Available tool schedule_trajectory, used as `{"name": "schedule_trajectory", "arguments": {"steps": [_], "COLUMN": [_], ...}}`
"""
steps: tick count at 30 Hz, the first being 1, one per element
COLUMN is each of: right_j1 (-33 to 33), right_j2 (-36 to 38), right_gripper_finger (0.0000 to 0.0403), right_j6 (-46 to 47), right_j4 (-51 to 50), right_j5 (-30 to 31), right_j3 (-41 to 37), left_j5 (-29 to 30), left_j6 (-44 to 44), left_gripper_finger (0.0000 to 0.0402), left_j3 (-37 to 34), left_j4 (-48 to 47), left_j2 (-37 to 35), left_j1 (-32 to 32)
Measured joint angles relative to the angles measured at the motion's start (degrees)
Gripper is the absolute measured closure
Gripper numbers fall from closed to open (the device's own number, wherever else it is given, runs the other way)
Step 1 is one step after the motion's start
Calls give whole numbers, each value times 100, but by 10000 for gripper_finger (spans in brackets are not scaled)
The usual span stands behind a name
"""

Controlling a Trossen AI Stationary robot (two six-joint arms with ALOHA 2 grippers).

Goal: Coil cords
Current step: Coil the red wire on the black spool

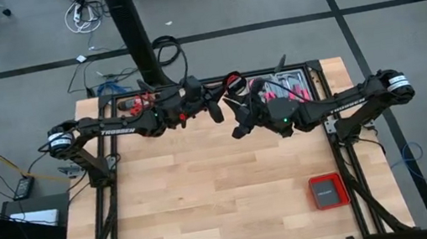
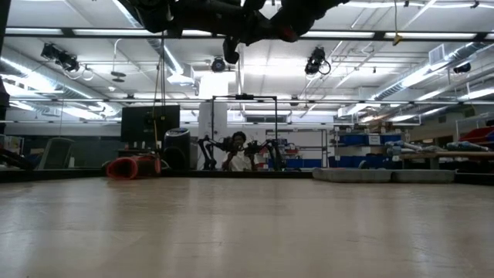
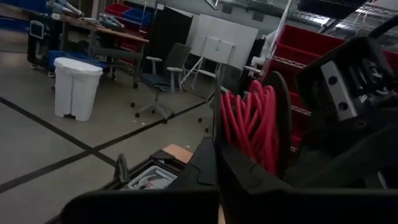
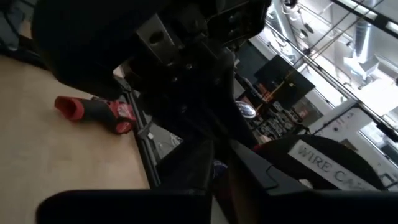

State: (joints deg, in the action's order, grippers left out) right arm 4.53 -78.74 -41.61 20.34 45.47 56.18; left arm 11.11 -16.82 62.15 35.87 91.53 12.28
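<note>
The cords are a coil of red cord [image 3: 252,124] with a dark band along one side, held high above the table's far middle. From above the coil shows as a red patch [image 1: 235,81] between the two arms. My left gripper [image 3: 217,158] is shut, and the coil rises just beyond its fingertips. My right gripper [image 4: 222,152] faces it from the table's right side [image 1: 233,110]. Its fingers stand a little apart with nothing red between them. In the low view both grippers are only dark shapes at the top edge. My left gripper comes level from the table's left, and the coil's lower edge [image 3: 225,140] runs in behind its shut fingertips. The fingers themselves hide the spot, so the strand and the kind of hold cannot be told. The coil stands upright beyond them, clear of the table.
A red-and-black drill [image 1: 137,105] lies at the far left of the table. A tray of red-handled tools [image 1: 289,84] sits at the far right. A flat red square box [image 1: 327,191] lies near the right front. Bare wood [image 1: 208,196] spreads below the arms.
</note>
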Motion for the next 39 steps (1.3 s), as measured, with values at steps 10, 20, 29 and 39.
{"name": "schedule_trajectory", "arguments": {"steps": [10,20,29,39], "right_j1": [-64,-72,-29,443], "right_j2": [0,9,9,423], "right_gripper_finger": [321,321,323,326], "right_j6": [101,502,707,2216], "right_j4": [22,-345,-547,-2271], "right_j5": [13,16,-28,-24], "right_j3": [-2,-2,-4,-4], "left_j5": [-24,-75,-297,-328], "left_j6": [-2,-7,-13,144], "left_gripper_finger": [401,401,401,401], "left_j3": [4,4,4,4], "left_j4": [-7,74,228,204], "left_j2": [-4,-4,-9,-9], "left_j1": [-29,-31,-47,-49]}}
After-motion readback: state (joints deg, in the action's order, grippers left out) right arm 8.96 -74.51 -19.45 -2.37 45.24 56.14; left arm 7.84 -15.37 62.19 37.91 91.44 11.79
